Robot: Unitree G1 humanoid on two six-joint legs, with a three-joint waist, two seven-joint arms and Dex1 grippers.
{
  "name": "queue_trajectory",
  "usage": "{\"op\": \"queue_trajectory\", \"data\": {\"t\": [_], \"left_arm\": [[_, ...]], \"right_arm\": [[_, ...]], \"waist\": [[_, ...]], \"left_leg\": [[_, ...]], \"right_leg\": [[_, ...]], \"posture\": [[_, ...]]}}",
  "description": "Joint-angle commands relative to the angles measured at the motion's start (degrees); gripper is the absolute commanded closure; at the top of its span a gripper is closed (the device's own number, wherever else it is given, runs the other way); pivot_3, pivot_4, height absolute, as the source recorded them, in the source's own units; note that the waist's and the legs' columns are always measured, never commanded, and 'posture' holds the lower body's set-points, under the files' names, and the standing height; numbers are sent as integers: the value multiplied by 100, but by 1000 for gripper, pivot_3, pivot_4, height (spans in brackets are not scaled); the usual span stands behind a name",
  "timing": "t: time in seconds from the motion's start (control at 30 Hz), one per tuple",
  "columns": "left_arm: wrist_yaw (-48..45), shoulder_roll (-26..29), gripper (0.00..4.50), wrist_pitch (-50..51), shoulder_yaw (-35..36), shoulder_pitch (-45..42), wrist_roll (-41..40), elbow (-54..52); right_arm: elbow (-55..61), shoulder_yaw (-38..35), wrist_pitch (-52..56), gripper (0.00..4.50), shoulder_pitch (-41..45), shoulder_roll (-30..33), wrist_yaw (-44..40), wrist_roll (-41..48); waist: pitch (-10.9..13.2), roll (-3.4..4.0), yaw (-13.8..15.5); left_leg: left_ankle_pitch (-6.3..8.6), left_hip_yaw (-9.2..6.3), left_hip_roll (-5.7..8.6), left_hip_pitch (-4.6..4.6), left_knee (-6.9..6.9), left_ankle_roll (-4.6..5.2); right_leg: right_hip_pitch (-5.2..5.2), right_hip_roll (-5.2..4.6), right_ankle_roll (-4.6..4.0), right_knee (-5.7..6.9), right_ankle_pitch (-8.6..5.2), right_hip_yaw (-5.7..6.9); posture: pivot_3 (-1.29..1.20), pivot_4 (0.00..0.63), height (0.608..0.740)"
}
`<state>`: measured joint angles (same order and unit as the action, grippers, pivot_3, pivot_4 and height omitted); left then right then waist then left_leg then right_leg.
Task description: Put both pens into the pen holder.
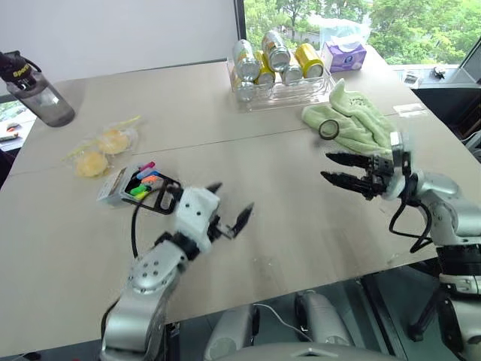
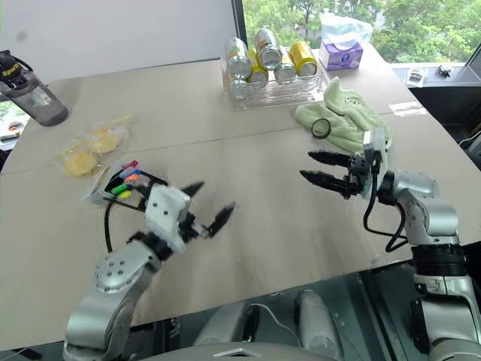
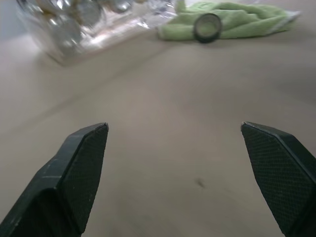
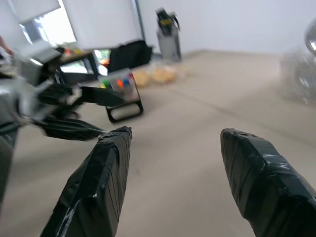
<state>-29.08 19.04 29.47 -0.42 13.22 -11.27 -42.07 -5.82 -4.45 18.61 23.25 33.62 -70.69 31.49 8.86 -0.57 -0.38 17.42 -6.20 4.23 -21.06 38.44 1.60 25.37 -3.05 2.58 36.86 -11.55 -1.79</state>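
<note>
The pen holder [image 1: 128, 189], a small clear case with a black frame, lies on the table at the left. Pink [image 1: 146, 165], light-blue [image 1: 153, 174], orange, green and yellow marker ends show in it. I take the pink and light-blue ends for the pens, lying in the holder. My left gripper [image 1: 233, 198] hovers just right of the holder, open wide and empty. Across the table on the right, my right gripper [image 1: 327, 166] points left toward it, open and empty. The right wrist view shows the holder [image 4: 123, 94] and the left gripper [image 4: 94, 114] beyond the right fingers [image 4: 98, 177].
At the back stand a clear tray of cans [image 1: 278, 75] and a tissue box [image 1: 346, 54]. A green cloth [image 1: 357, 120] with a tape roll [image 1: 328, 129] lies near my right gripper. A water bottle [image 1: 34, 90] and a bag of yellow pieces [image 1: 101, 149] sit at the left.
</note>
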Motion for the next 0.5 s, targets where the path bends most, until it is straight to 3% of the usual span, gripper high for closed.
{"op": "queue_trajectory", "data": {"t": [0.03, 0.2, 0.5], "left_arm": [[-208, 83, 95, -214, 153, 282, -336, 13], [-310, 138, 95, -493, 592, 829, -645, 204], [-885, 561, 95, -1098, 894, 1538, -913, 343]], "right_arm": [[-66, 159, -677, 1458, -227, 153, -162, -490], [-446, 65, -1564, 1458, -745, 111, 61, -930], [-789, -122, -1947, 1458, -1124, 338, -43, -894]], "waist": [[0, 0, -2], [0, -1, -10], [0, 0, -11]], "left_leg": [[0, 4, 0, 9, 0, 1], [3, 7, 0, 53, 2, 5], [3, 5, -2, 53, 2, 4]], "right_leg": [[-8, 1, 0, 0, 0, 1], [-53, 2, 1, -7, -1, 17], [-54, 2, 1, -9, -1, 13]], "posture": [[0, 150, 739], [0, 150, 739], [0, 150, 739]]}}
